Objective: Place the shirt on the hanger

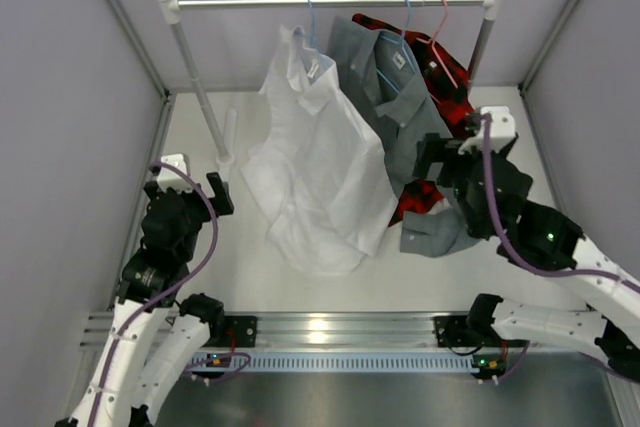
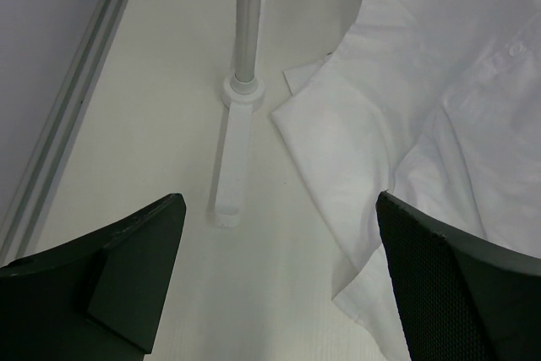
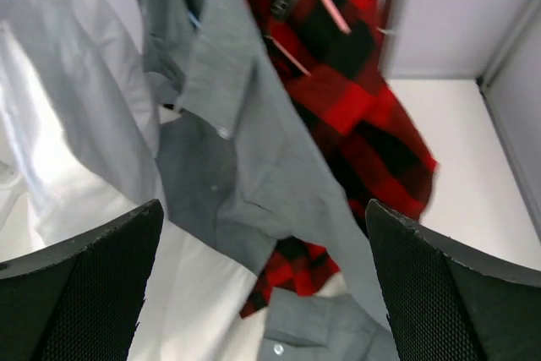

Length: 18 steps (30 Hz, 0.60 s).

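The thin white collared shirt (image 1: pixel 320 162) hung on the light-blue wire hanger (image 1: pixel 310 27), seemingly finished; hence the left tool (image 2: pixel 279 209) and right tool (image 3: pixel 262 209) gaped wide, empty.

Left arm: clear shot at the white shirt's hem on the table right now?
Probably yes. The left gripper is open and faces the white shirt where its hem lies on the table; only bare surface shows between them. The rack foot sits off to the side, out of that line.
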Available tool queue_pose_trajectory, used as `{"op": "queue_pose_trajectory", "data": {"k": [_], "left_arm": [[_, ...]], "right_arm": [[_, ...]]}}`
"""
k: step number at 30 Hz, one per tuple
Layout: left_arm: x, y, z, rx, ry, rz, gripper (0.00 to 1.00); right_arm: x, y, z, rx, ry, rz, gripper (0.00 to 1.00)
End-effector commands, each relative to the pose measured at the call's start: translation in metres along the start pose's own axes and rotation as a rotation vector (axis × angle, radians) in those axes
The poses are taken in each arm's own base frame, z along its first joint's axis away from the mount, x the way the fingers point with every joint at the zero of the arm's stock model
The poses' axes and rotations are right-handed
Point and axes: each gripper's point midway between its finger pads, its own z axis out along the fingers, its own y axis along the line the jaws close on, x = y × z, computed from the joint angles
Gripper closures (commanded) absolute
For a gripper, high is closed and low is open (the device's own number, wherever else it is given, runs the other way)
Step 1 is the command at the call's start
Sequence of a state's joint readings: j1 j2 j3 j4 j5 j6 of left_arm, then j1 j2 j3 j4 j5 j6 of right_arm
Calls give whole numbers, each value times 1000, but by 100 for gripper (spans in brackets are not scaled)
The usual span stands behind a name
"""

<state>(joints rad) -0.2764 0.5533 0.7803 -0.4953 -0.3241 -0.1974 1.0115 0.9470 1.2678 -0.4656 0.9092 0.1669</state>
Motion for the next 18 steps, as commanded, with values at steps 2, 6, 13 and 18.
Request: {"op": "queue_pose_trajectory", "data": {"k": [2,6,13,18], "left_arm": [[-5,8,-14,-15,-63,-45,2],[2,2,-8,14,-44,-40,2],[5,-6,-7,55,-29,-28,2],[8,-6,-6,61,-22,-15,2]], "right_arm": [[11,-65,-35,100,-29,32,1],[32,-99,-57,124,-17,69,1],[57,-124,-73,133,-5,51,1],[64,-125,-70,154,12,0,1]]}}
